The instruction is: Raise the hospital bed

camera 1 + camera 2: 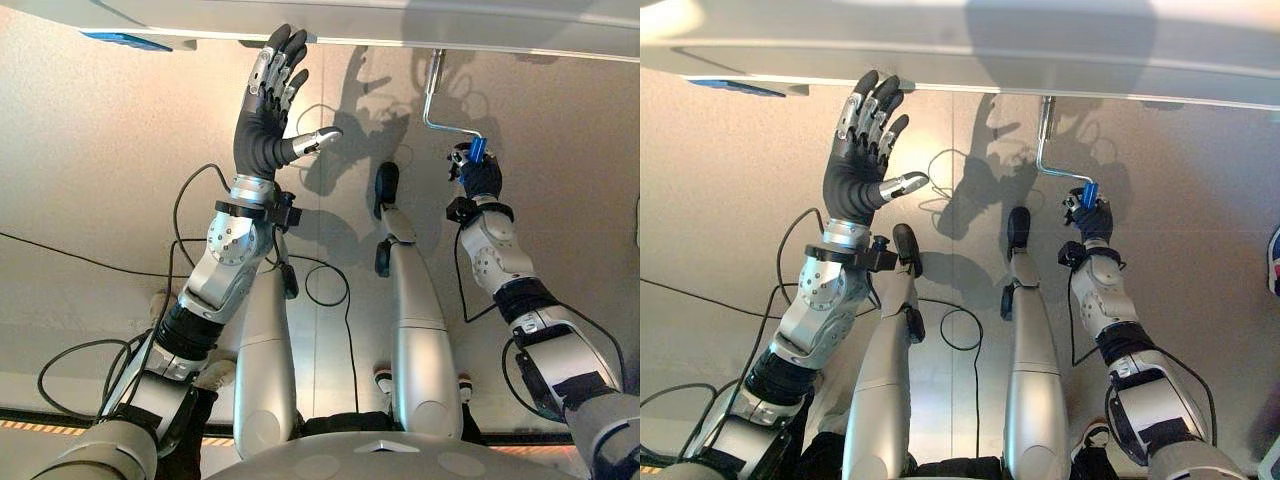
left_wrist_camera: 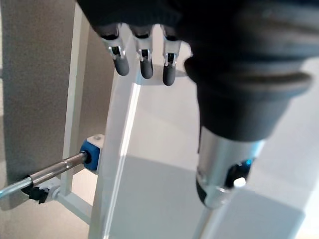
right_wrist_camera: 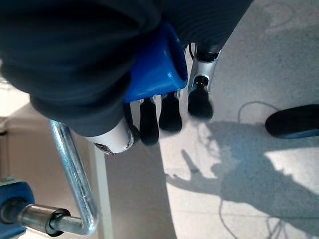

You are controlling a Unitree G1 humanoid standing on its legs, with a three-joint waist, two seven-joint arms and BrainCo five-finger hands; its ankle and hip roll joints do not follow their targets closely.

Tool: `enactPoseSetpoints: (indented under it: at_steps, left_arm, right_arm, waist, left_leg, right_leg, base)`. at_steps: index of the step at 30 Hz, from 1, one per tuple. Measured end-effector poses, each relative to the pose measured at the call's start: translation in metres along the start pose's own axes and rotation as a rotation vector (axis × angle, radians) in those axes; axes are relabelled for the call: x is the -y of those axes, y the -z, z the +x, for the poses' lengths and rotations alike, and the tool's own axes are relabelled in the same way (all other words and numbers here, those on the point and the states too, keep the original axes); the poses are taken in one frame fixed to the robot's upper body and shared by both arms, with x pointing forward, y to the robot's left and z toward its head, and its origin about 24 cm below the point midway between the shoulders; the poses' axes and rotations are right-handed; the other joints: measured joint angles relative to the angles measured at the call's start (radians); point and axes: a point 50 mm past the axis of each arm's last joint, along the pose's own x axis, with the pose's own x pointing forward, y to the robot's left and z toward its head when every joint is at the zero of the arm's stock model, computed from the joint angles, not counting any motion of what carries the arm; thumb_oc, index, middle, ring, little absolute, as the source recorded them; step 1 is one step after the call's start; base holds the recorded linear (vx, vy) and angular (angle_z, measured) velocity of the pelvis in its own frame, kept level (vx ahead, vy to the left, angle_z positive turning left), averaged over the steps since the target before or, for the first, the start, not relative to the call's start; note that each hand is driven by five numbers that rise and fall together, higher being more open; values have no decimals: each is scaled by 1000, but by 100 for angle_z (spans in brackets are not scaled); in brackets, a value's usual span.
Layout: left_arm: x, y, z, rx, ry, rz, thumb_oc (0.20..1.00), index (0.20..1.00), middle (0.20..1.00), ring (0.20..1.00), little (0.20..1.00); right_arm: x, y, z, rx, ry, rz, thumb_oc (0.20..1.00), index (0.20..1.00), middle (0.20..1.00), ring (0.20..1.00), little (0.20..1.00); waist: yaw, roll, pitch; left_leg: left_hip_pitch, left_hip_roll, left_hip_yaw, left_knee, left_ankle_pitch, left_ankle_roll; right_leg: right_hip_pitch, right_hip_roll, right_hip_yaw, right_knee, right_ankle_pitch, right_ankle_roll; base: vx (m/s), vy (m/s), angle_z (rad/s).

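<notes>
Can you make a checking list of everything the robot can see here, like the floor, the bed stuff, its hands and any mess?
Surface: pale grey floor, sunlit in patches.
Job's things: white bed frame along the far edge; a bent metal crank hangs from it, ending in a blue handle.
Clutter: nothing seen.
Hands: right hand is curled round the blue handle; left hand is raised with fingers straight, tips up at the bed frame's edge, holding nothing.
Cables: nothing seen apart from the robot's own.
Surroundings: a blue fitting where the crank's rod meets the frame; a blue-and-red object at the far right edge, too cut off to identify.
</notes>
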Motion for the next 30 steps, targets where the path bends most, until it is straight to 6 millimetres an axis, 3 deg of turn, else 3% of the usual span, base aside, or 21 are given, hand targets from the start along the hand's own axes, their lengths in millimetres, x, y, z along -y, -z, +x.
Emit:
enactPoseSetpoints:
  at_steps: [11,16,21,26,30]
  left_arm:
    - [-4,-2,1,8,-17,0,1000,1000,1000,1000,1000]
    - [-10,-7,-2,23,-42,5,1000,1000,1000,1000,1000]
    - [-14,-17,-6,49,-33,23,1000,1000,1000,1000,1000]
    - [-17,-28,-15,75,-30,7,1000,1000,1000,1000,1000]
    - [-21,-30,-16,60,10,11,1000,1000,1000,1000,1000]
  right_arm:
    - [-3,-1,-4,-6,-34,59,200,200,200,200,200]
    - [-12,-9,-29,54,-138,138,200,200,200,200,200]
    - [-31,-32,-67,135,-339,201,200,200,200,200,200]
    - [-31,-31,-80,101,-402,212,200,200,200,200,200]
    - [-33,-37,-80,102,-432,227,200,200,200,200,200]
  waist:
    - [-5,0,0]
    - [-12,-2,0]
    - [-14,-8,0]
    - [2,-17,3]
    - [11,-27,4]
  left_leg:
    - [0,2,1,0,0,0]
    - [-3,4,1,-1,-1,-2]
    - [-3,7,-1,-1,-2,-3]
    - [-9,-3,-5,0,-2,-2]
    - [-18,-8,-11,0,-1,1]
  right_leg:
    - [0,2,1,-2,0,0]
    - [-2,5,0,-4,0,-1]
    - [-2,6,-3,0,-3,3]
    - [0,-7,-12,-1,-1,0]
    - [1,-13,-20,-4,-2,4]
  base:
    - [0,0,0]
    - [1,-14,-1]
    - [2,-6,0]
    - [5,44,7]
    - [6,34,7]
